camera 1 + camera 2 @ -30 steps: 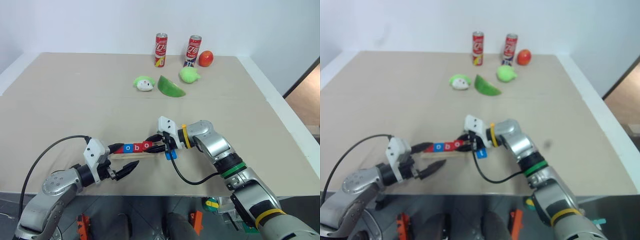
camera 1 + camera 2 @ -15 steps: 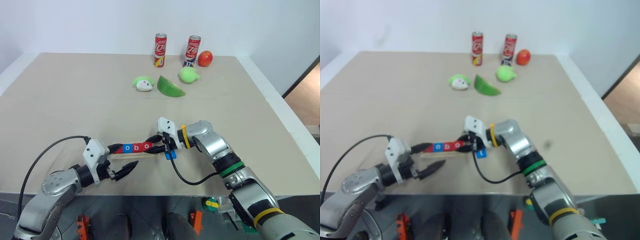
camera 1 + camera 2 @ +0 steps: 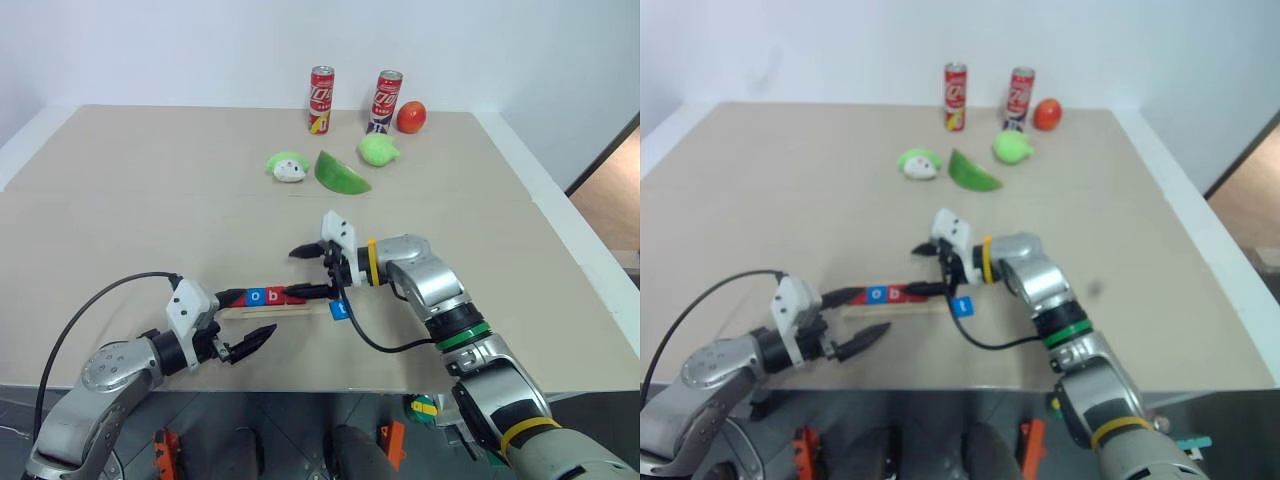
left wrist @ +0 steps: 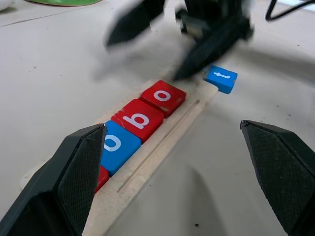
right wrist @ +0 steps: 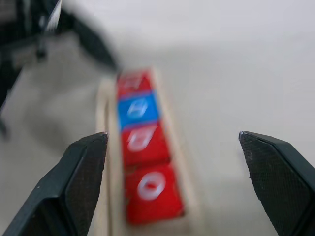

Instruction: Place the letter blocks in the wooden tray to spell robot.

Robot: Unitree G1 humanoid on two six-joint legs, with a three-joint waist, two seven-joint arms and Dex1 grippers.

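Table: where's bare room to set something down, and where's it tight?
Free: the wide table stretch between the green pieces and the wooden tray, plus the right side beyond the right gripper. Crowded: around the tray, with both grippers, the left gripper at its near end, and the blue t block.

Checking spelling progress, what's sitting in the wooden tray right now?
The tray holds four blocks in a row: red, blue o, red b, red o. The first letter is hidden. The blue t lies outside, off the tray's end.
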